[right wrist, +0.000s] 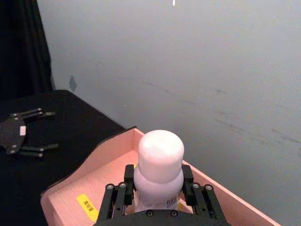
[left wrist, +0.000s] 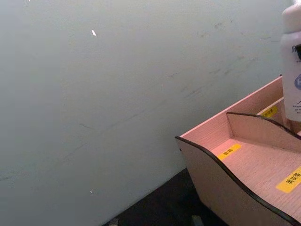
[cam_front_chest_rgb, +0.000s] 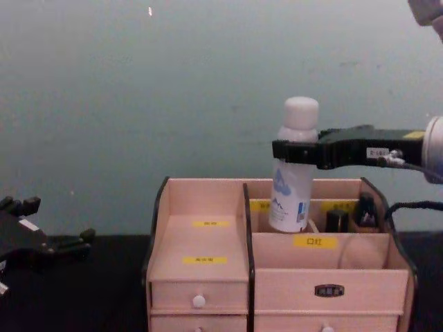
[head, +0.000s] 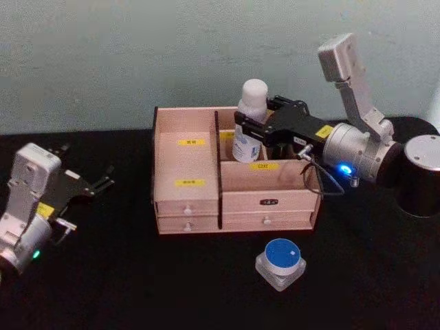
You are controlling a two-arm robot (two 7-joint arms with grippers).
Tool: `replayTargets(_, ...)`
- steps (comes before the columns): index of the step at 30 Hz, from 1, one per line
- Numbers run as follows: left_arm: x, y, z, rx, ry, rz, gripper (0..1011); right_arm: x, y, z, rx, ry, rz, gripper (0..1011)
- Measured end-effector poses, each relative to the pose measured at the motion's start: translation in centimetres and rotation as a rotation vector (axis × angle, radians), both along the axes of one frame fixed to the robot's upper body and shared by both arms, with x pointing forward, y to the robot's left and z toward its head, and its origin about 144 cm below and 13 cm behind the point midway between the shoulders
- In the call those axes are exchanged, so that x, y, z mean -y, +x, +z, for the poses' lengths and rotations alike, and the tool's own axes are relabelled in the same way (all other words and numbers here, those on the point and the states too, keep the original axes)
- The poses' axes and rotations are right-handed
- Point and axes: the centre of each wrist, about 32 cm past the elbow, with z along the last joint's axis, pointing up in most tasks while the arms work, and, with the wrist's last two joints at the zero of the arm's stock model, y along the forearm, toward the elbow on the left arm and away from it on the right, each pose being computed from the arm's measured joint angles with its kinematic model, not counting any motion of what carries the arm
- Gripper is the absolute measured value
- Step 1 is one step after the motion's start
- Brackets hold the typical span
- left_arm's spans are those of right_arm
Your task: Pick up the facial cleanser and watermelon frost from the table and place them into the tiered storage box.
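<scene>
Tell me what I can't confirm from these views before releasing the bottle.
Base of the facial cleanser: chest view, hidden behind the tiered storage box divider; seated or hanging, cannot tell.
Its lower body: right wrist view, covered by the right gripper.
Yellow labels: head view, print too small.

White cleanser bottle [head: 251, 120] upright above pinkish tiered box [head: 189, 172]; blue-lidded jar [head: 280, 260], perhaps watermelon frost, in front

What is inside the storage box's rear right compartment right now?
The white facial cleanser bottle, upright, its lower part inside that compartment of the tiered storage box, clamped near the neck by the right gripper. The front wall hides whether its base rests on the floor.
</scene>
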Motion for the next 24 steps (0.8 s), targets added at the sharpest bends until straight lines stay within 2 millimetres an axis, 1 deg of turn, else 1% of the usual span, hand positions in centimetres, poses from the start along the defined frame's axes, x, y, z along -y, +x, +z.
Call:
replayTargets(18,0.0,0.0,0.0,0.0,0.0,0.0,1001,-0.3,0.55,-0.32,-0.01,0.012,-0.035,603)
replayTargets(24,0.0,0.0,0.0,0.0,0.0,0.0,1001,-0.23,0.7,-0.77,-0.021,0.008,-0.04,603)
